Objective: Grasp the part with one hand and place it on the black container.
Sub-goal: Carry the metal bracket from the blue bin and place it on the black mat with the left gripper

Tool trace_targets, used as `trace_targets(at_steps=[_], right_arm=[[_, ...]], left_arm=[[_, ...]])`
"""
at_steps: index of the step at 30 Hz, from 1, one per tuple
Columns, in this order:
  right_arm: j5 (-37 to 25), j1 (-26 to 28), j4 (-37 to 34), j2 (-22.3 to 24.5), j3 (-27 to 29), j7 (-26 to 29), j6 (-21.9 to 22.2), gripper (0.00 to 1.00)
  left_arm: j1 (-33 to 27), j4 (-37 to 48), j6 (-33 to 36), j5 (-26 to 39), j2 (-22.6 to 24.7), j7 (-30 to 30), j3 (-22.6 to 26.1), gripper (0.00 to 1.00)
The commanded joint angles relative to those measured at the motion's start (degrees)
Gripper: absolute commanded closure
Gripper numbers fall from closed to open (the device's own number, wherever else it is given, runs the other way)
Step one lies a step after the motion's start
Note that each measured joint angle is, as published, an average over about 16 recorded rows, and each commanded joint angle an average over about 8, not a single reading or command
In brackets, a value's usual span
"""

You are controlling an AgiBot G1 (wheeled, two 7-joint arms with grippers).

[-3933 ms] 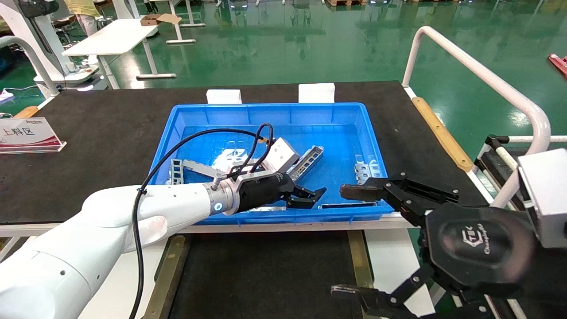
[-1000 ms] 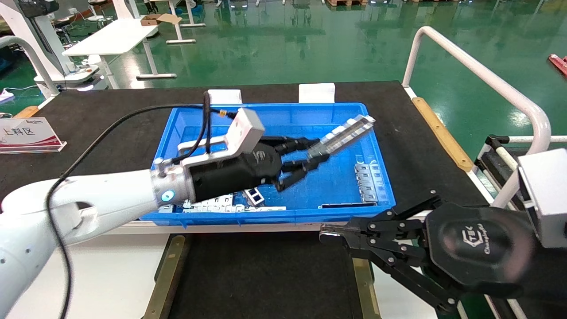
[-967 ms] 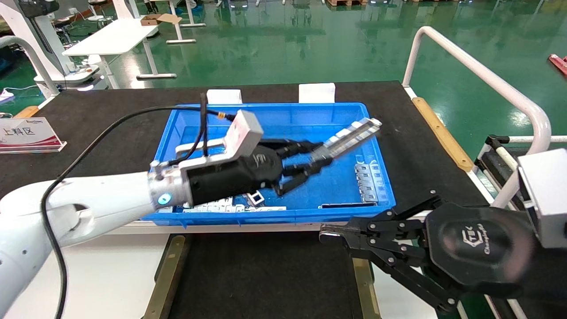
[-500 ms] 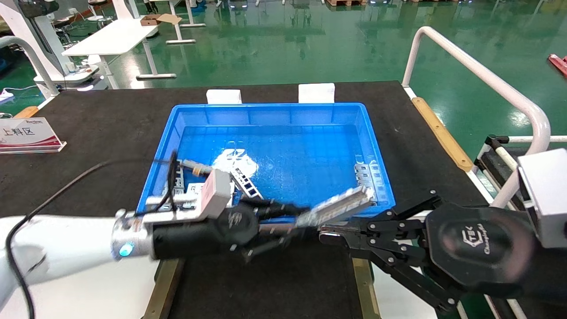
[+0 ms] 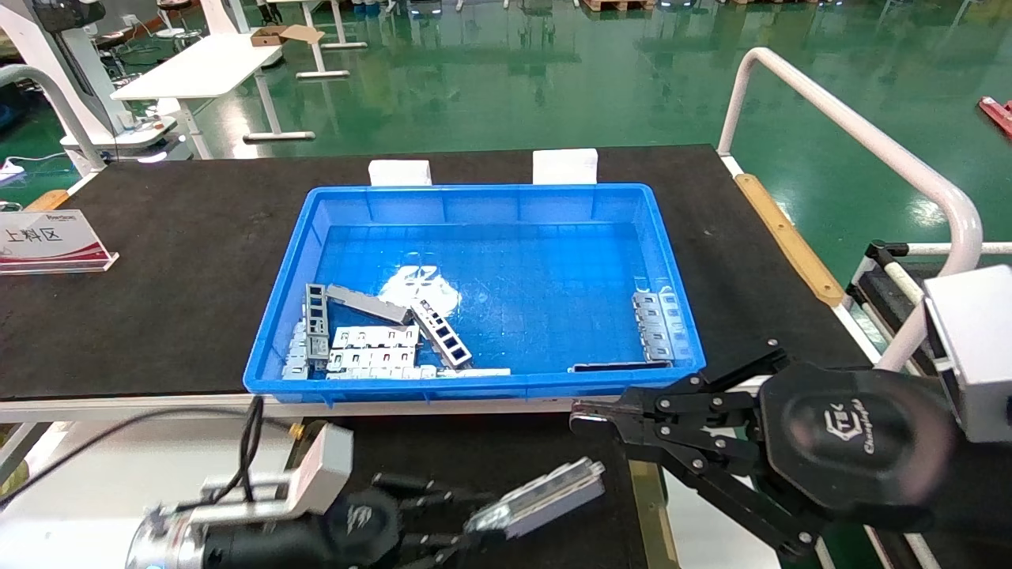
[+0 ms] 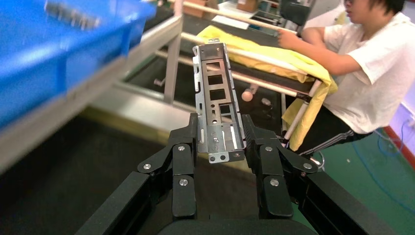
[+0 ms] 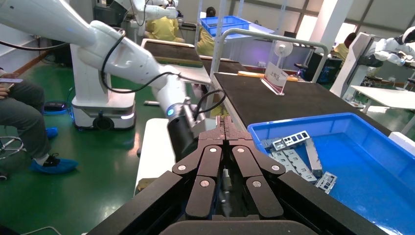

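The part (image 5: 538,498) had been carried out of the blue crate (image 5: 482,201) and down to the near edge of the scene, low over the black container (image 5: 474,458); half a second before, it had been crossing the crate's near rim, and a second before that it had been held over the crate's right side. By that reading the lift and most of the transfer were judged done, with only the lowering and release left.

The left gripper (image 5: 462,533) was seen at about 7 o'clock in the head view, low and near, its fingers (image 6: 188,142) clenched on the near end of the part. In the left wrist view the part (image 6: 215,105) was shown clamped by its side walls, its cut-out face turned to the camera and its free end projecting forward past the fingertips. The part was pointed toward 2 o'clock and was held above the container; contact with the black surface could not be made out.

The right gripper (image 5: 581,419) was parked at about 4 o'clock, beside the container's right brass strip (image 5: 642,490), with its fingers (image 7: 225,132) pressed together on nothing.

Farther off, on the desk (image 5: 158,237), more silver parts (image 5: 371,348) were left lying in the crate's near left corner, and a few more (image 5: 655,324) against its right wall.
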Motion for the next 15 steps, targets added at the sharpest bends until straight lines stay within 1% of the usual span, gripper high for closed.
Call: trace_targets(at_steps=[1, 7, 15], right_arm=[[0.00, 0.00, 0.00, 0.00, 0.00, 0.00, 0.00, 1.00], [0.01, 0.00, 0.00, 0.01, -0.01, -0.01, 0.01, 1.00], [0.02, 0.01, 0.00, 0.01, -0.03, -0.01, 0.01, 1.00]], left_arm=[[2.12, -1.21, -0.42, -0.37, -1.35, -0.64, 0.10, 1.00], [8.98, -3.78, -5.16, -2.35, -1.75, -1.75, -0.31, 1.00], [16.44, -7.78, -17.14, -6.51, -0.40, -1.66, -2.49, 1.00]])
